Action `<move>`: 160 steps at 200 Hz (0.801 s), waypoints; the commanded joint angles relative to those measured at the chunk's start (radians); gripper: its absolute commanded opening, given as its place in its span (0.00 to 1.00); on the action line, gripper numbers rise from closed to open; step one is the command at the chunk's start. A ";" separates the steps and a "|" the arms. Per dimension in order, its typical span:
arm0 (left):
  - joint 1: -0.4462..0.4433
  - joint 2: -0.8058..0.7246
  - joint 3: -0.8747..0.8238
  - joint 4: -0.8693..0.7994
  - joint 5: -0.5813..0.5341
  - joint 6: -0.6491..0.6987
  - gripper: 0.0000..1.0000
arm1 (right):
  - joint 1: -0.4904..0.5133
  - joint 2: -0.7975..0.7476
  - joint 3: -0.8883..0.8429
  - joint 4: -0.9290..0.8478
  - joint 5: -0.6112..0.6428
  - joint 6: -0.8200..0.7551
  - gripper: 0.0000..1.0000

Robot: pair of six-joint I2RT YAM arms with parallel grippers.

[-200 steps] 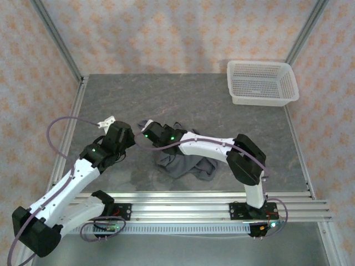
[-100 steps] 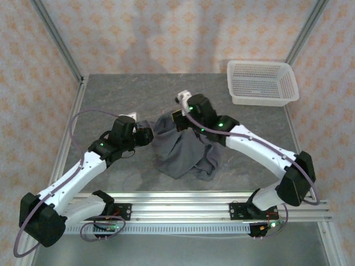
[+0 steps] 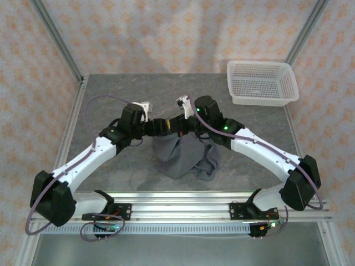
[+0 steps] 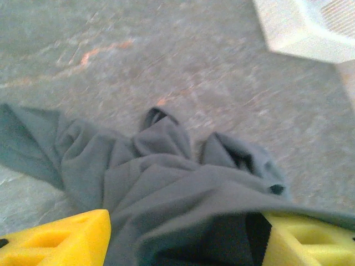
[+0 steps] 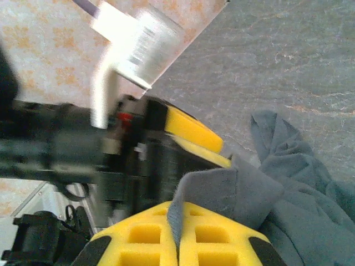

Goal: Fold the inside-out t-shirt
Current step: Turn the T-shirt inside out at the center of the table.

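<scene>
My right gripper (image 5: 177, 244) pinches a raised edge of the t-shirt (image 3: 183, 158), heaped well left of the basket (image 3: 260, 101); my left gripper (image 4: 183, 244) is spread around it. Soft, floppy, light: I'd grab the hem corners.

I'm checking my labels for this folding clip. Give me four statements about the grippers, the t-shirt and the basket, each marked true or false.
1. The right gripper is shut on a fold of the t-shirt. True.
2. The t-shirt lies flat and fully spread. False: it is a crumpled heap, lifted at its far edge.
3. The t-shirt sits inside the white basket. False: it lies on the table, apart from the basket at the far right corner.
4. The left gripper has its jaws apart, with cloth between them. True.
</scene>
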 commanded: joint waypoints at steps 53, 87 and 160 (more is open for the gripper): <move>0.023 -0.084 -0.007 0.021 -0.055 -0.074 0.00 | -0.014 -0.073 -0.044 0.005 0.077 -0.002 0.02; 0.029 -0.202 0.162 -0.041 0.017 -0.074 0.00 | -0.015 -0.063 -0.157 -0.026 0.293 0.010 0.09; 0.029 -0.193 0.304 -0.143 0.138 -0.062 0.00 | -0.014 -0.239 -0.214 -0.047 0.231 -0.042 0.44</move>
